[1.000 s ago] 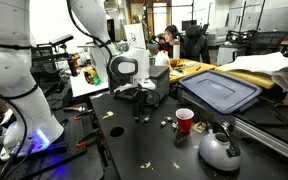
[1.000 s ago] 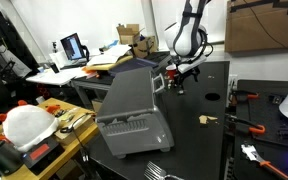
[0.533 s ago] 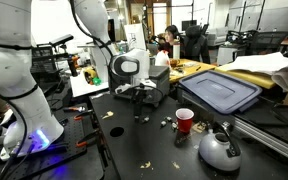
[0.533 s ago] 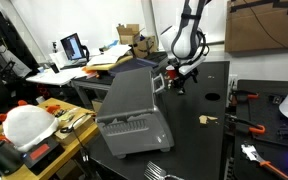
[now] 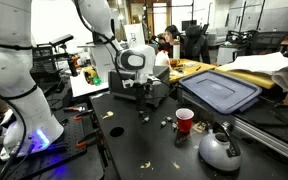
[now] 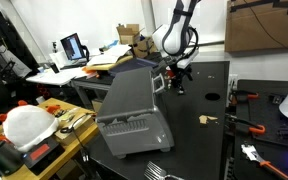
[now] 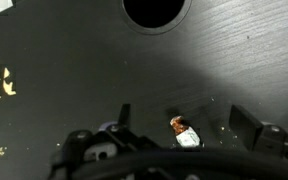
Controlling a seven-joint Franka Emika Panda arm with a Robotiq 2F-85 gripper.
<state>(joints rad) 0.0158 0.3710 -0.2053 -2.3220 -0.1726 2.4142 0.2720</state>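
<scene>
**Tool spread wide, straight above a small scrap**

The tool (image 7: pixel 182 116) hangs just over the dark worktop (image 7: pixel 64 50) with its jaws as far apart as they go and nothing gripped between them. In the wrist view the two fingers (image 7: pixel 123 112) come in from the bottom edge, one on each side, and the gap between them frames the small orange-and-white piece (image 7: pixel 184 134).

That is the relation that counts here. The piece lies on the worktop almost on the midline between the fingers, not off to either side, and a touch nearer the wrist than the fingertips. It touches neither finger. It looks slightly longer along the line running away from the wrist, orange end far and white end near — but it is too small to be sure of its long axis.

Farther out, beyond the fingertips, a round hole (image 7: pixel 156 10) in the worktop sits well apart from the piece. Yellowish crumbs (image 7: pixel 6 82) lie off to the left.

In an exterior view the tool (image 5: pixel 141 103) points straight down, just in front of a grey box (image 5: pixel 157 93). A red cup (image 5: pixel 185 120) stands to the right and nearer, clear of the fingers — with a grey kettle (image 5: pixel 219 150) nearer again.
</scene>
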